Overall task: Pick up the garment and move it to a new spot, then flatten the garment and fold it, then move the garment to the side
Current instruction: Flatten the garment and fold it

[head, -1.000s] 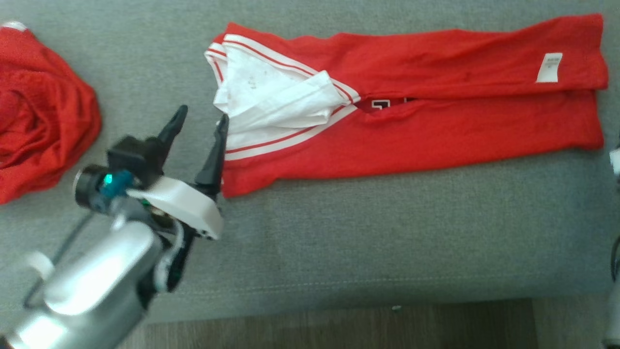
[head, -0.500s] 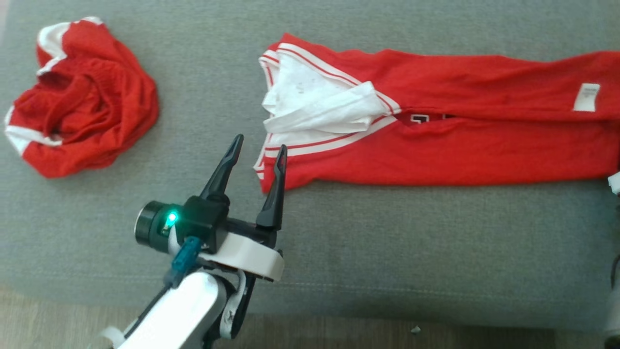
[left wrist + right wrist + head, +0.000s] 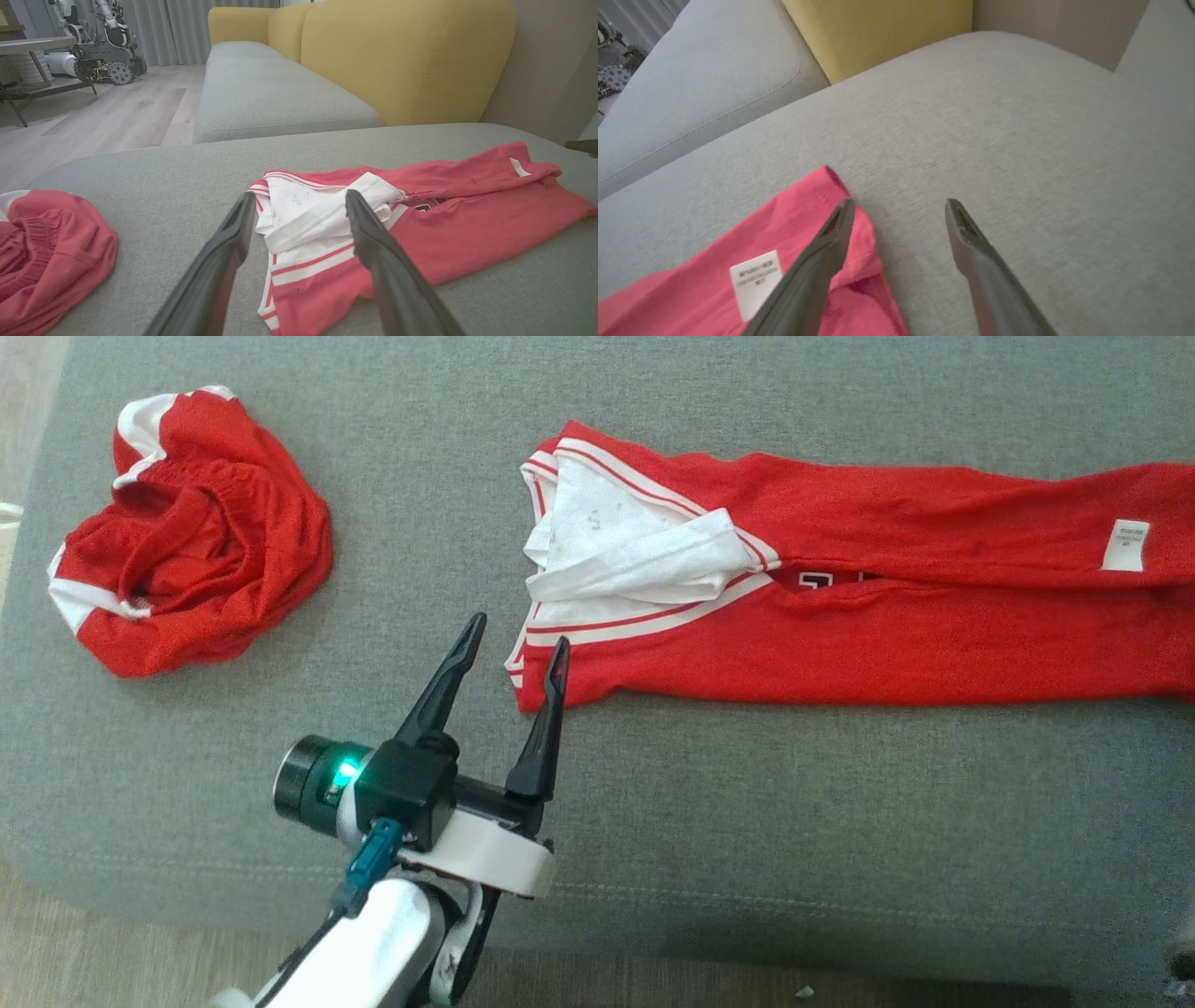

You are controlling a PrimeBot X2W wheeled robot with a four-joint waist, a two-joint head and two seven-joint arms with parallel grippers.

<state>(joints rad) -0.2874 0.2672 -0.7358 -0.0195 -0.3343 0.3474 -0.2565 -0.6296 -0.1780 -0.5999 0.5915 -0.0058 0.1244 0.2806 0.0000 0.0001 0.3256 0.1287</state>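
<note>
At the far left of the grey fabric sofa cushion lies a crumpled red garment with white trim, well apart from the work. Next, the left end effector hovers with fingers spread, empty, just beside the near left corner of the long red jersey folded into a strip, which stretches from the cushion's middle to its right edge. At that right end, by the white sewn-in label, the right end effector also stands spread and empty. To fold well, each should probably pinch every layer at its corner, low against the cushion, then lift evenly. Count: two red garments, two end effectors, one label.
</note>
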